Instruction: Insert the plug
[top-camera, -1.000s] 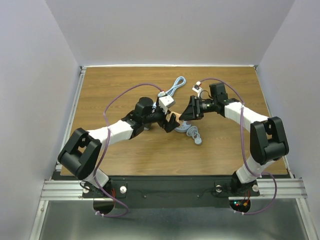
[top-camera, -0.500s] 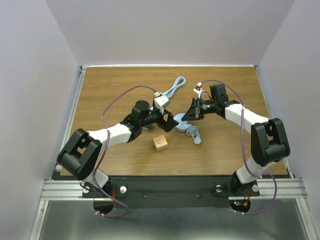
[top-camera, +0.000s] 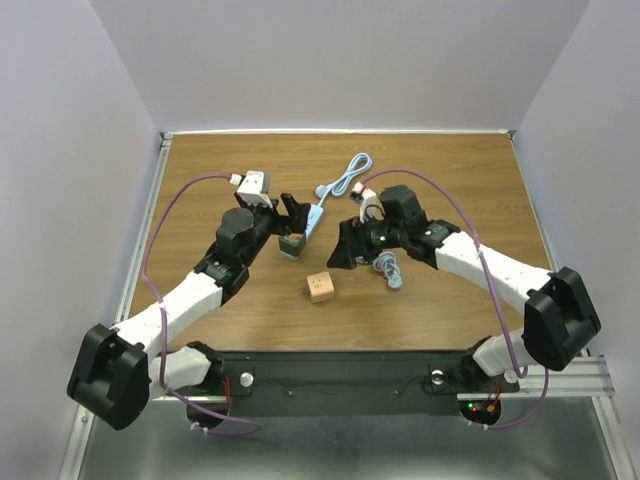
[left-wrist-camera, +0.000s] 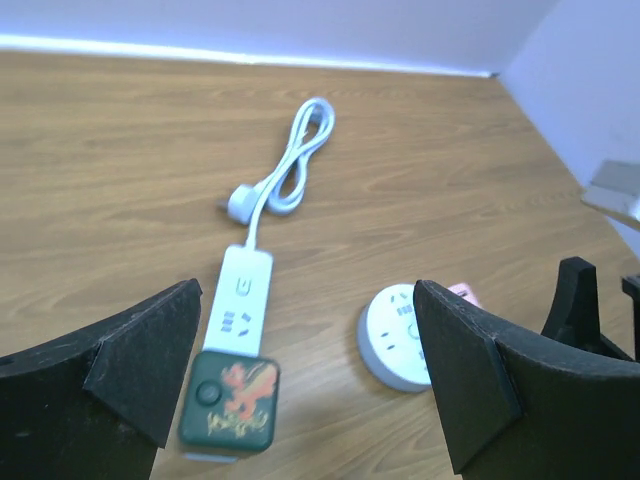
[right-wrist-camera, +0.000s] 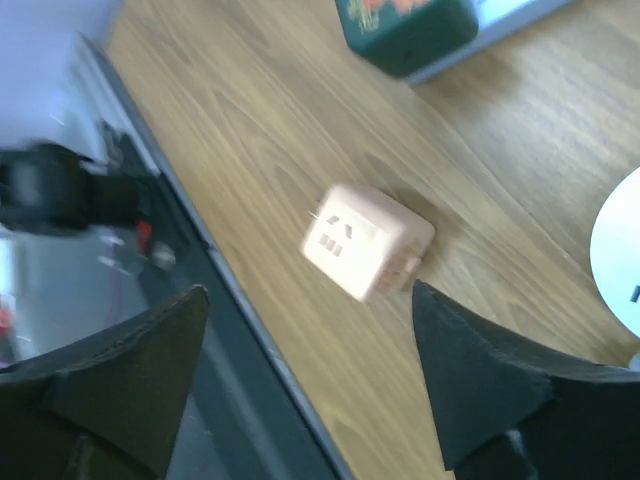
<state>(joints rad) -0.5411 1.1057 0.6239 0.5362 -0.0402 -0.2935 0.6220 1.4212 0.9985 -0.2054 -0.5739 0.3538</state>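
Right wrist view: beige cube plug (right-wrist-camera: 367, 242) lies on the table (right-wrist-camera: 250, 130) just ahead of the right jaws (open, empty); left jaws, equally open and empty, are farther.

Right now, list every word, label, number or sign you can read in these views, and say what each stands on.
No word or number can be read in any view.
green plug block: an orange figure with tiny marks under it, too small to read.
white power strip: a round button symbol only, no letters.
round white socket: faint marks, too small to read.
pale cube: socket slots only, blurred.
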